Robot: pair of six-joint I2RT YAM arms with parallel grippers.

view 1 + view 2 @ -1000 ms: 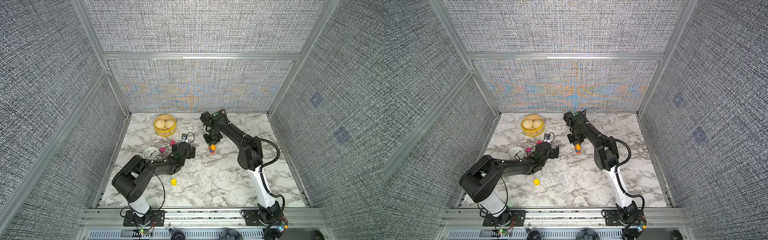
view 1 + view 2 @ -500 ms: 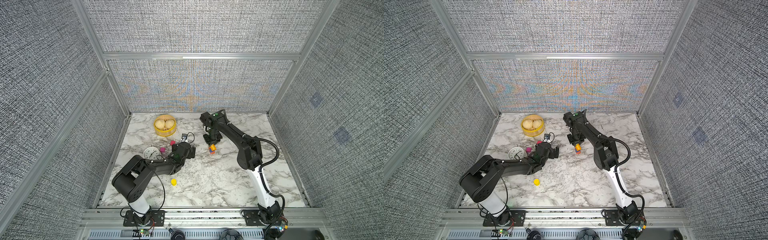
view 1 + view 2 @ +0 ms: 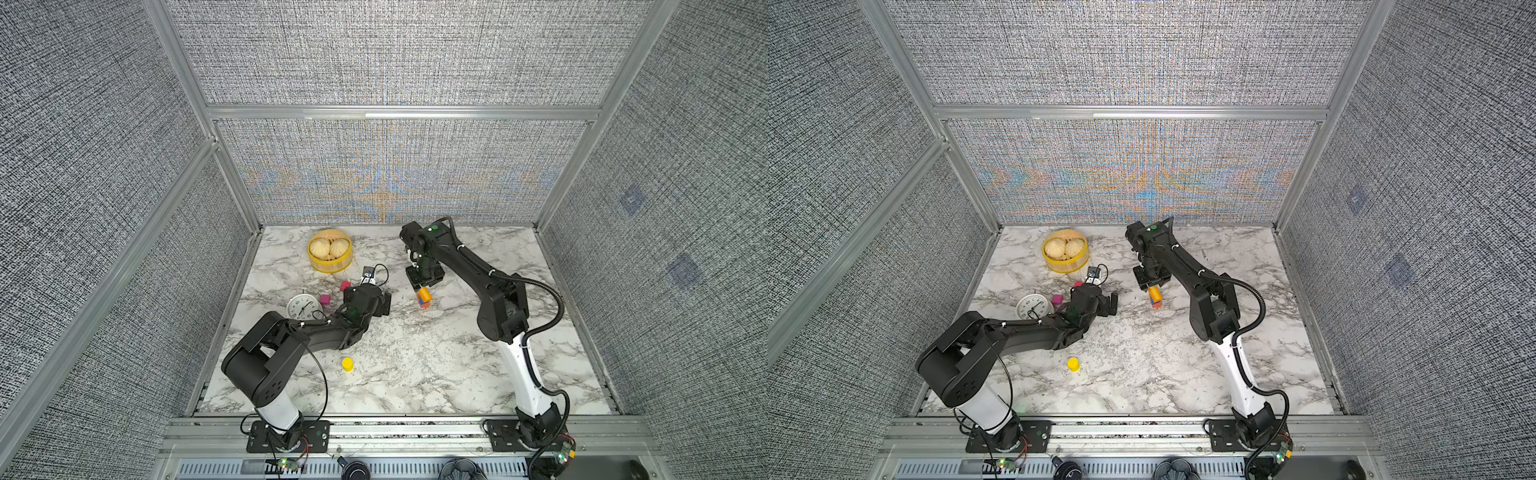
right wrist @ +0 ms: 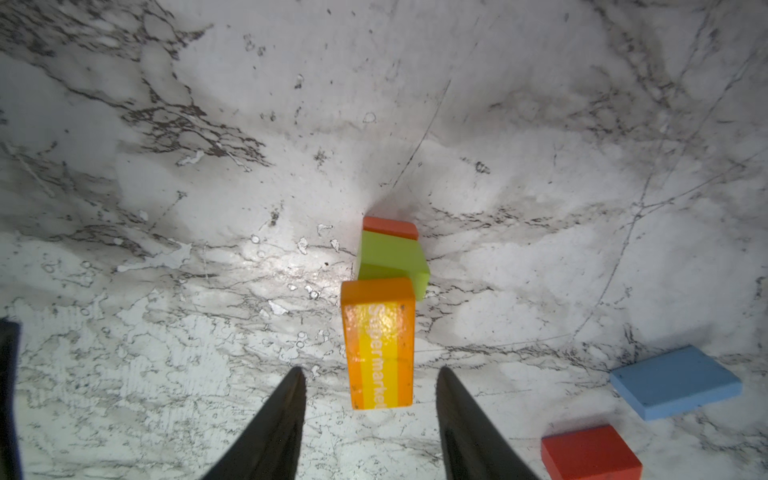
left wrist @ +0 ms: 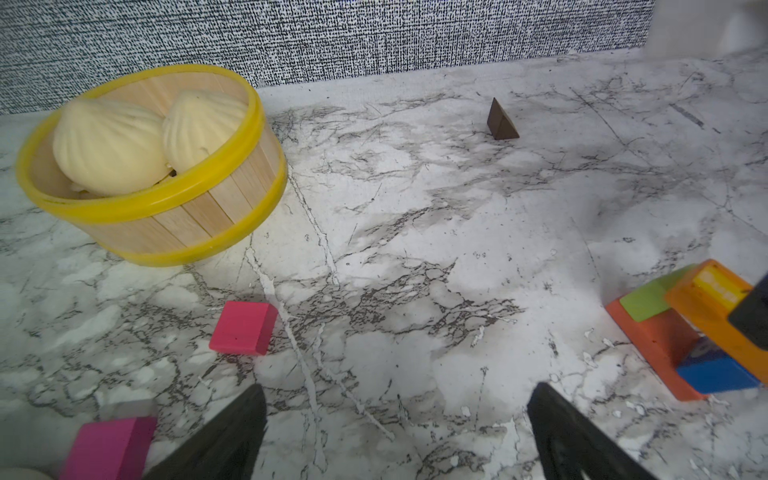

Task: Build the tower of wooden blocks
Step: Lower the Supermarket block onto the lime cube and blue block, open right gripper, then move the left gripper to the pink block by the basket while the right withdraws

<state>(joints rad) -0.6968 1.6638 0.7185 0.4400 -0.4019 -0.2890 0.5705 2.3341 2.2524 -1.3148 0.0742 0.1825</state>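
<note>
The tower [image 3: 424, 297] stood a few blocks high, right of the basket [image 3: 330, 265], orange bar [image 4: 380, 345] topmost. The right gripper [image 4: 370, 370] hung over it, jaws apart, clear of the bar. The left gripper [image 5: 399, 386] gaped empty. Pink blocks [image 5: 243, 328] near the basket and a yellow cylinder [image 3: 347, 364] lay unstacked.

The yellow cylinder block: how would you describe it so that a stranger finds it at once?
On the marble table, in a top view, look just below the middle of the left arm. There a short yellow cylinder stands alone. It is the only round block in view, well apart from the pink cubes by the clock.
</note>
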